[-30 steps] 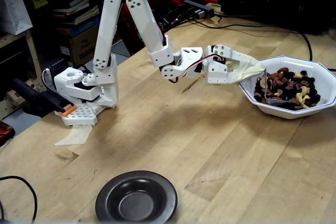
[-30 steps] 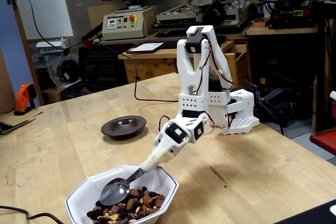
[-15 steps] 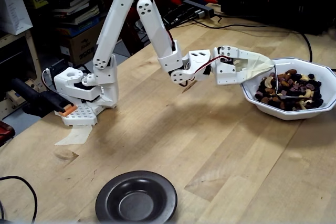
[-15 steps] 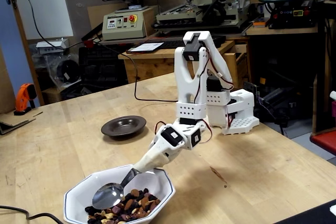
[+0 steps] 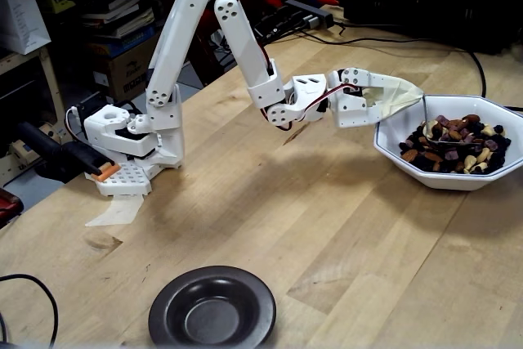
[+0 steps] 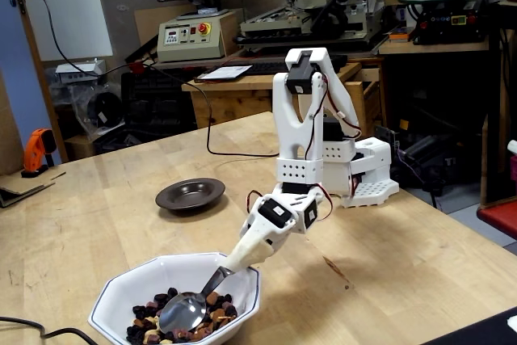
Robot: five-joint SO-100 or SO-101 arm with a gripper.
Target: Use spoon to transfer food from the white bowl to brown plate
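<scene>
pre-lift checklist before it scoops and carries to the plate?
1. Spoon held in gripper: ok. The handle runs into the beige tape wrap, with no slack visible.
2. Spoon bowl down in the food: ok. In a fixed view it lies on the mixed nuts and dried fruit.
3. Spoon loaded: not ok. Its face looks shiny and bare, with nothing on it yet.
4. White bowl upright on the table: ok, and its rim looks level.
5. Brown plate ready: ok. It is empty and stands apart from the bowl.
6. Carry path over the table: ok. Nothing lies between bowl and plate.
</scene>
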